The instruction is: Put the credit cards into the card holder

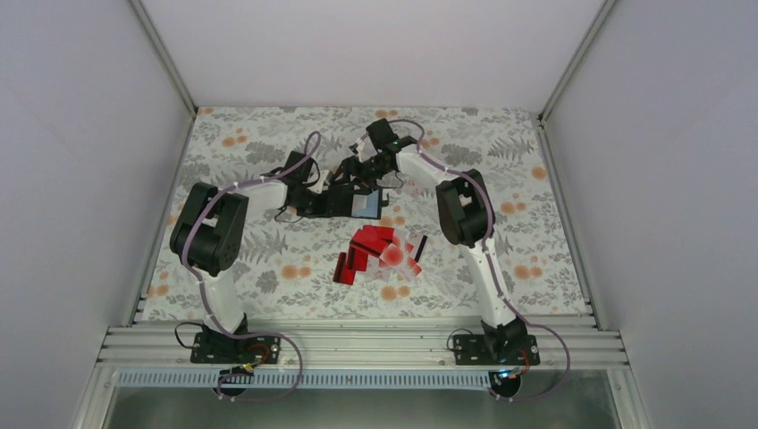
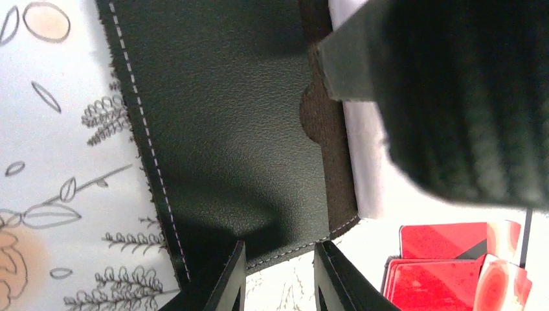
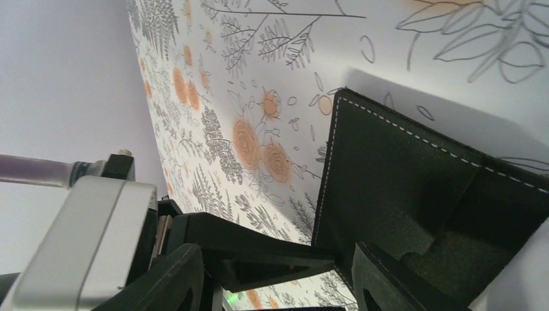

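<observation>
Two sets of jaws flank the card holder (image 1: 365, 205): left jaws part-open, grip unclear; right jaws wide, empty; credit cards (image 1: 375, 250) lie basewards.

The card holder (image 1: 365, 205) was laid near the middle of the surface (image 1: 268, 143). The credit cards (image 1: 380, 253) were heaped on the surface just in front of it, toward the near edge, not touching it.

Card holder (image 1: 366, 205) partly out of sight overhead, cropped elsewhere
</observation>
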{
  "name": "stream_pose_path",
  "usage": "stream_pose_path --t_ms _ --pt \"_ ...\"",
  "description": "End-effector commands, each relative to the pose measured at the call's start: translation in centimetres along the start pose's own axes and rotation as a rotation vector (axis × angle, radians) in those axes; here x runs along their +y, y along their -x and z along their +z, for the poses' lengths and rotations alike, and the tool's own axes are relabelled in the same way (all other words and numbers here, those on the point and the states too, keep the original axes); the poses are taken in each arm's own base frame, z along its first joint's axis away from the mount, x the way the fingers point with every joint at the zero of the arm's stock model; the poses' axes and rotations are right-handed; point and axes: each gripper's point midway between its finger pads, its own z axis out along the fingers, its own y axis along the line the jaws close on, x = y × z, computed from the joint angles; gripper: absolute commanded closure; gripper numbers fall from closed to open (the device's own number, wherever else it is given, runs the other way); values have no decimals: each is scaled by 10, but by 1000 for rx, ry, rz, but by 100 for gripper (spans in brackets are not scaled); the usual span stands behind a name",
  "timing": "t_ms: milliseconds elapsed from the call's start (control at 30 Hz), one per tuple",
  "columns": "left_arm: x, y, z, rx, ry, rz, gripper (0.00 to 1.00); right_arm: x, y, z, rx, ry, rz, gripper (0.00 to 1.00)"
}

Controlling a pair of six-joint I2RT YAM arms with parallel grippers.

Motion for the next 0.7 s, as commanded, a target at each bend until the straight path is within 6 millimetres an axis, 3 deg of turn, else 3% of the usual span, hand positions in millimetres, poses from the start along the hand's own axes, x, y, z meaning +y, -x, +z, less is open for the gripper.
stream_pose_path --t_ms 0,167,300,667 --pt "1 16 2 -37 17 49 71 19 10 -39 -65 -24 -28 41" --pt "1 16 0 -41 20 50 71 13 12 -82 -141 -92 -56 41" --pt "3 13 2 -32 24 40 71 5 4 -99 -168 -121 -67 42" --pt "-17 29 -26 -88 7 56 71 -30 -12 -78 -130 -144 8 54"
